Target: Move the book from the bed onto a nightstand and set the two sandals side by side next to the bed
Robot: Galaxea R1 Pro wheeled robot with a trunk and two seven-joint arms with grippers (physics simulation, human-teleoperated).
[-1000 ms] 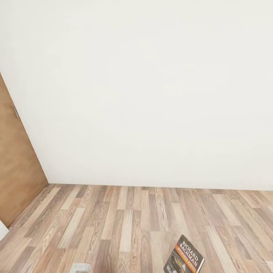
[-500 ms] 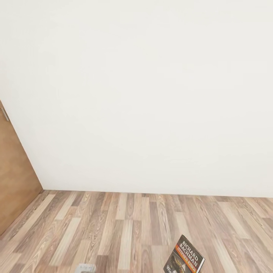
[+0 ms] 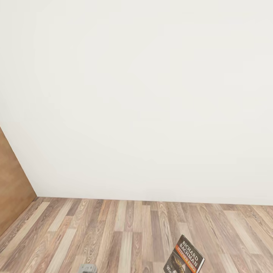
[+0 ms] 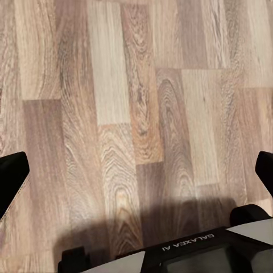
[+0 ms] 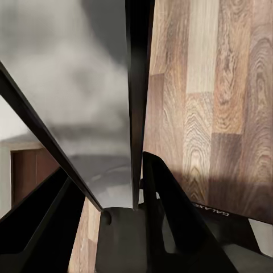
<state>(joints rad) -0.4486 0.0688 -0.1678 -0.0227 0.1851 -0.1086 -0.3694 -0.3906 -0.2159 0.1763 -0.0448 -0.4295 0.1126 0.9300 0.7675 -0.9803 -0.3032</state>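
The book [image 3: 184, 256] stands upright low at right, pinched in the right gripper [image 5: 138, 114], while the left gripper [image 4: 139, 176], spread wide and empty, faces bare floor [image 3: 125, 231].

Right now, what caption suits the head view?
Held book upright above the plank floor, facing a bare white wall.

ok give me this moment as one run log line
phase: in transit | right tool: shut on book, held upright | left tool: open, empty over plank floor | ahead: white wall | bed, nightstand, sandals: unconfirmed
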